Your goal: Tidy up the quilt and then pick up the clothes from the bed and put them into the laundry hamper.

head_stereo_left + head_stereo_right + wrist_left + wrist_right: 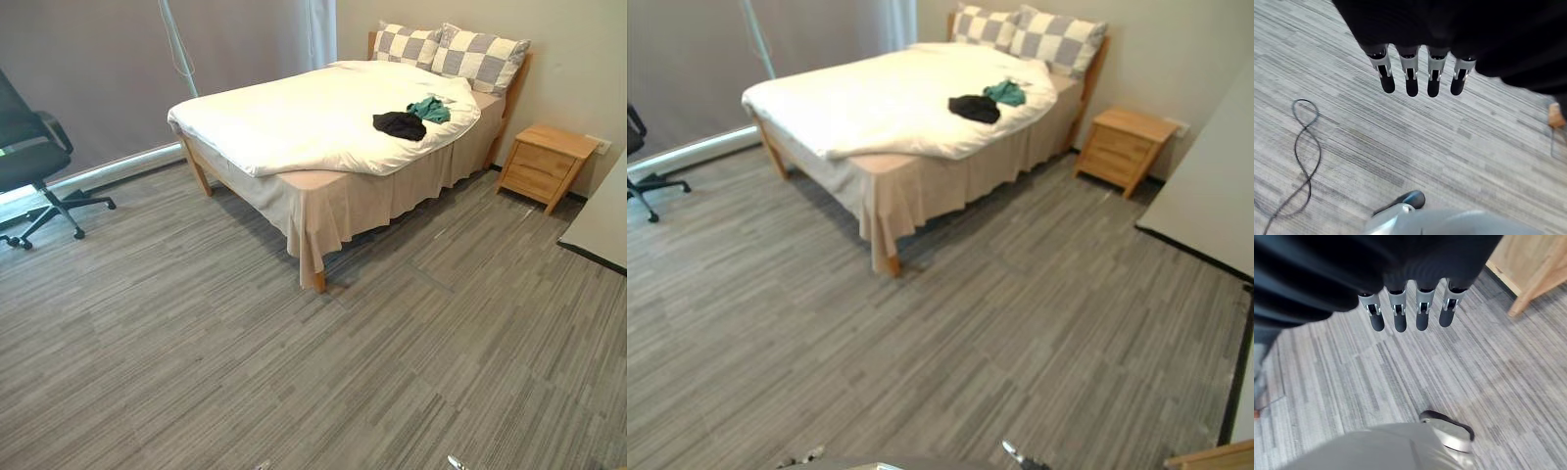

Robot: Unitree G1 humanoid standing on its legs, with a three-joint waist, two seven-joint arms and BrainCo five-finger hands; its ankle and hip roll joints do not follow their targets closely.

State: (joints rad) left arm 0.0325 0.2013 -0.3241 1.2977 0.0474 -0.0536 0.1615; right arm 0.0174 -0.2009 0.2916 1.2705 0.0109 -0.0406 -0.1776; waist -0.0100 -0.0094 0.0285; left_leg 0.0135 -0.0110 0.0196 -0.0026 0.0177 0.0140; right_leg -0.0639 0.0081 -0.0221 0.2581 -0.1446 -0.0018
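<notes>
Two garments: black cloth (399, 125) and green cloth (429, 109) lie touching each other on the quilt (313, 113), on the bed's right side, just short of the pillows (451, 49).
Quilt: white, thick and soft — likely light but bulky; it lies askew, one corner hanging over the foot corner of the bed (323, 211), with the beige sheet bare below it.
Quilt hold: probably best taken at a hem or corner and drawn flat; a pinch mid-surface would only bunch it.
Clothes handling: small, limp, light, not fragile; I judge either can be gathered in one hand from above, though a trailing end may drag on the quilt.
Left hand (1420, 73): fingers straight and relaxed, hanging over the floor (294, 372), holding nothing.
Right hand (1408, 308): the same — fingers loose and extended, nothing in them, above bare floor.
Hamper: I cannot place one.
Edges: nightstand (545, 162) sits close by the bed's head on the right, so the approach there narrows; a pale panel (602, 220) juts in further right.
Open room: wide floor lies between robot and bed; office chair (34, 157) stands well apart on the left.
Reach: clothes lie nearer the right edge, so that side looks the shorter way in.
</notes>
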